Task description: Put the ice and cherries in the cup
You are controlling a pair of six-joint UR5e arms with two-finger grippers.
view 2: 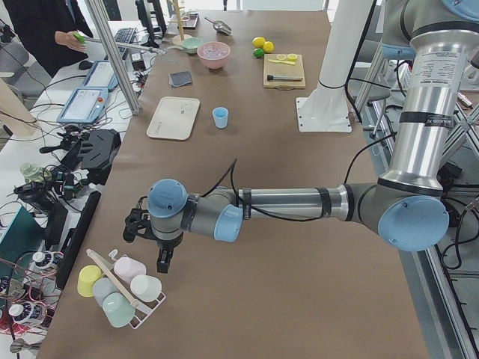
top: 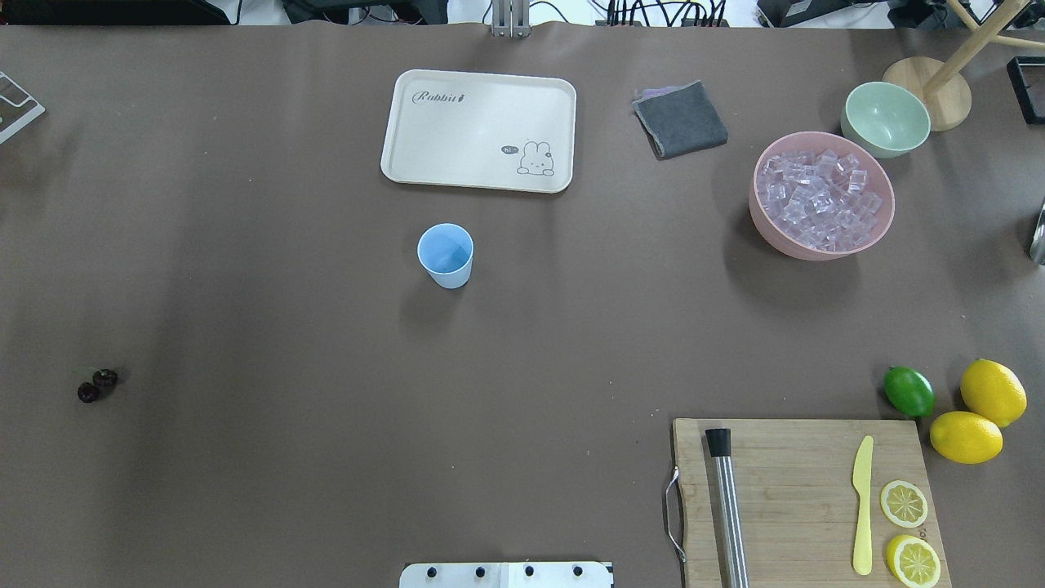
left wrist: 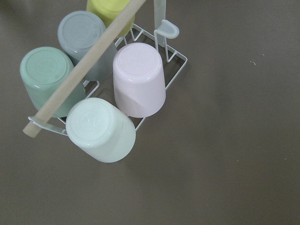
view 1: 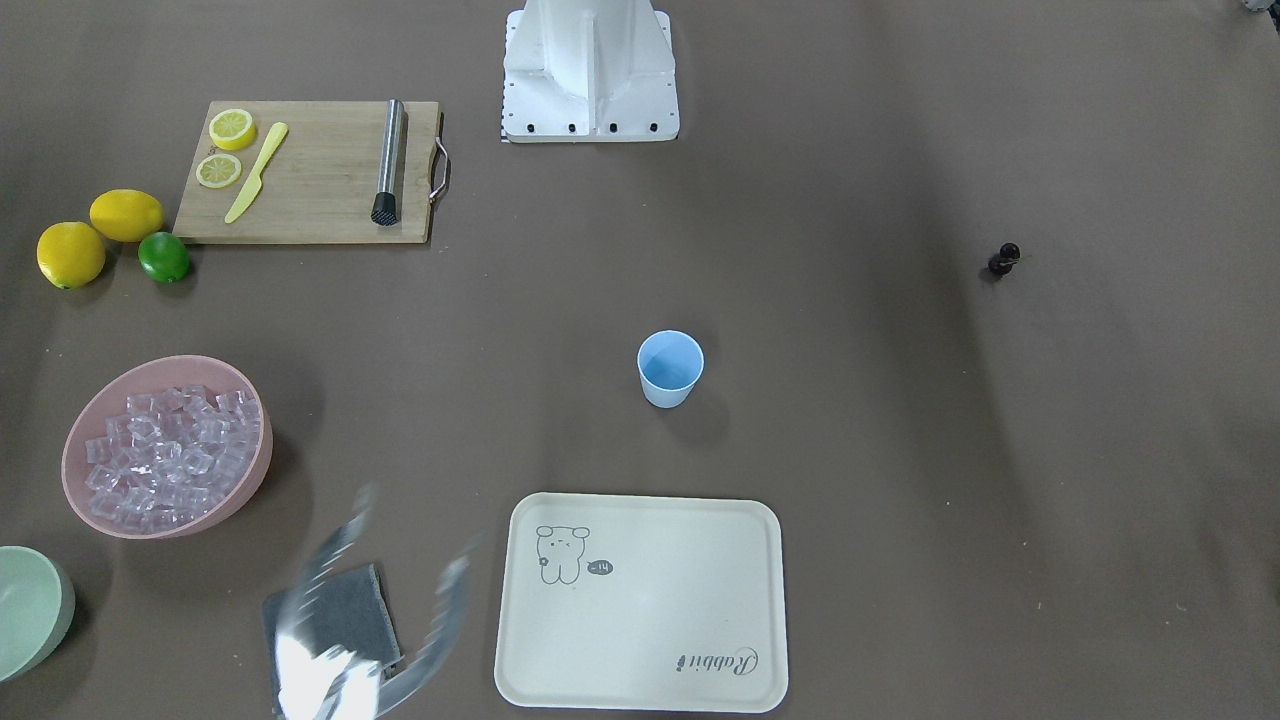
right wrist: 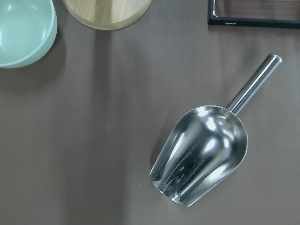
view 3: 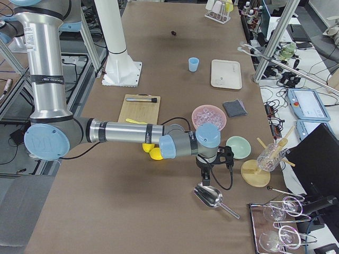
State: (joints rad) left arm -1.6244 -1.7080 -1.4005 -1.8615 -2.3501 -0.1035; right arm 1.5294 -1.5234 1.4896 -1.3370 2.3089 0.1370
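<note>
Blue cup (top: 445,255) upright, well apart from cherries (top: 96,385), ice (top: 820,200).

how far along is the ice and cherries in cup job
Nothing is done yet: the cup looks empty. The ice all sits in the pink bowl, and the cherries lie on the table, far from the cup. In hand: the right end effector hangs above the metal scoop, the left end effector above upturned tumblers. Scooping ice and moving cherries both remain.
</note>
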